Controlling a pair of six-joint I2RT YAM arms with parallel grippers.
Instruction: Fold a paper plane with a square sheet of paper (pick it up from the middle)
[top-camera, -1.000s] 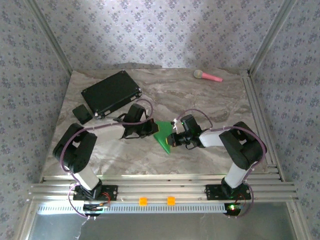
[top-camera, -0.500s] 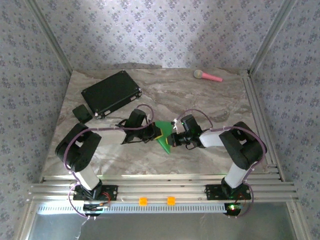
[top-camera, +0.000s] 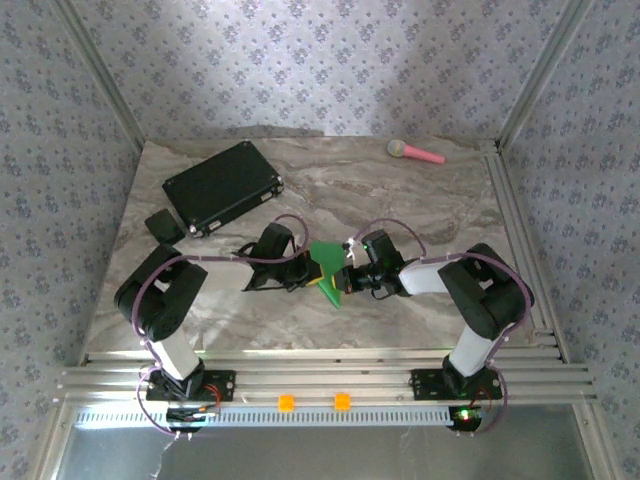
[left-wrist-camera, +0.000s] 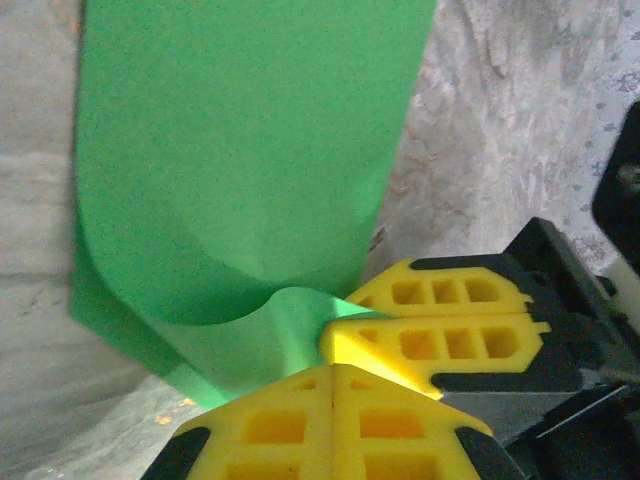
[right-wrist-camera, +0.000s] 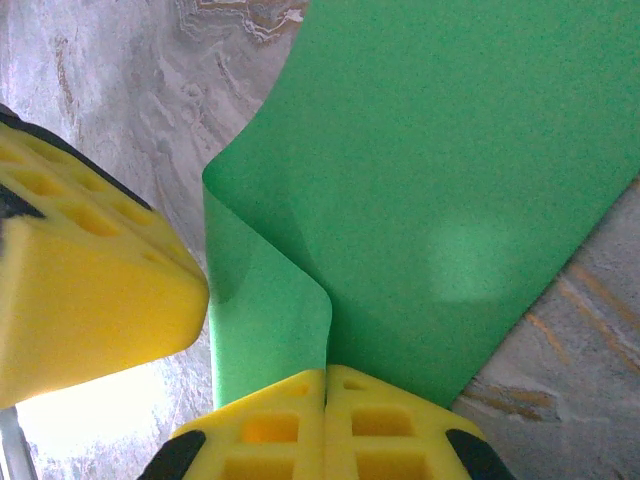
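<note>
- My left gripper (top-camera: 306, 268) is pinched shut; in the left wrist view its yellow pads (left-wrist-camera: 280, 425) meet with no gap, and a curled flap of the green sheet of paper (left-wrist-camera: 240, 150) lies at their tips.
- My right gripper (top-camera: 341, 274) is closed in the same way. In the right wrist view its pads (right-wrist-camera: 385, 430) press together on a rolled-over fold of the sheet (right-wrist-camera: 450, 180).
- The two grippers come in from the left and the right and nearly touch tip to tip.
- The sheet (top-camera: 326, 264) sits at the middle of the table (top-camera: 440, 210), held by my right gripper only. It is partly folded, with a narrow point toward the near edge.
- Part of the paper lies flat on the table, and part of it arches up in a soft curl.
- A black case (top-camera: 222, 186) lies far left, well apart from the paper, with a small black box (top-camera: 164, 228) just beside it.
- A pink-handled toy (top-camera: 416, 152) lies at the far right edge.
</note>
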